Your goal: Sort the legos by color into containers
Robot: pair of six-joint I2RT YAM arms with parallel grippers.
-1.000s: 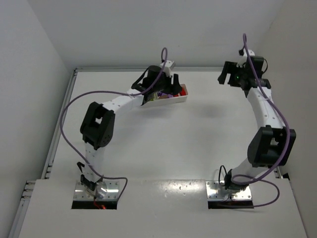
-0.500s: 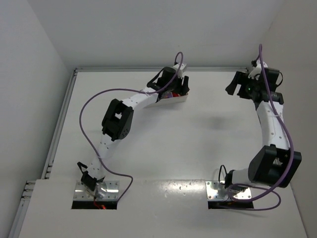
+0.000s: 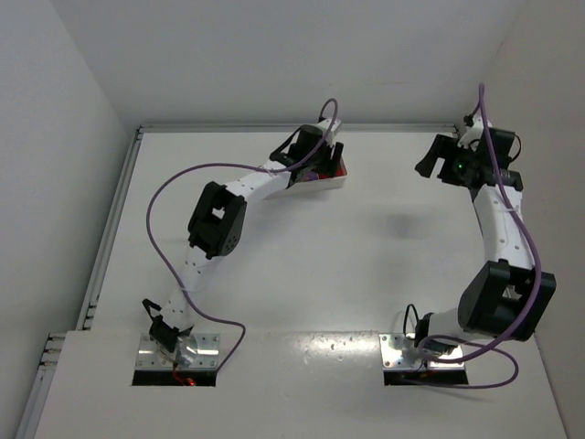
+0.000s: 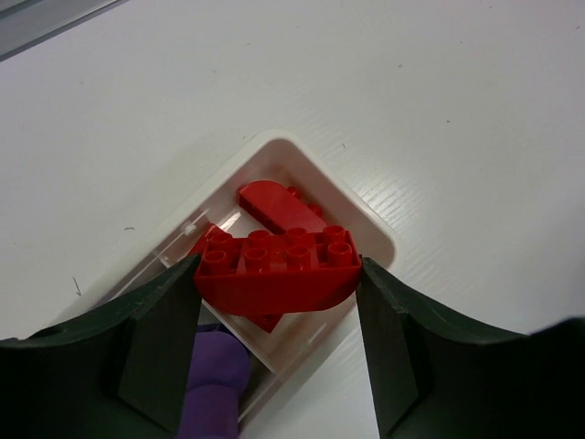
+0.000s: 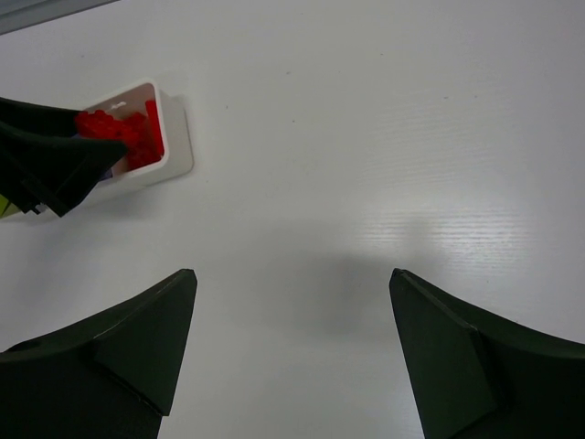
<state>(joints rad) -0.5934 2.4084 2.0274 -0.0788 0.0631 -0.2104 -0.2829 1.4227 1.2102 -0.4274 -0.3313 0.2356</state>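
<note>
My left gripper point(image 4: 279, 274) is shut on a red lego point(image 4: 277, 273) with a rounded underside, held just above the end compartment of the white tray point(image 4: 375, 229). Other red legos point(image 4: 279, 206) lie in that compartment. A purple lego point(image 4: 215, 389) shows in the neighbouring compartment, partly hidden by my finger. In the top view the left gripper point(image 3: 322, 163) covers most of the tray point(image 3: 331, 181). My right gripper point(image 5: 292, 283) is open and empty, raised over bare table at the far right point(image 3: 437, 157). From the right wrist view I see the tray point(image 5: 174, 137) with red legos point(image 5: 128, 135). A bit of a green lego shows at the left edge.
The white table point(image 3: 366, 256) is bounded by walls at the back and sides. The left arm's purple cable point(image 3: 174, 183) arcs over the table's left half. Both arm bases sit at the near edge.
A second ago the left arm was further left over the tray; it has reached right to the red end compartment. The right arm swung right and toward the near edge. Little has moved in the last half second.
</note>
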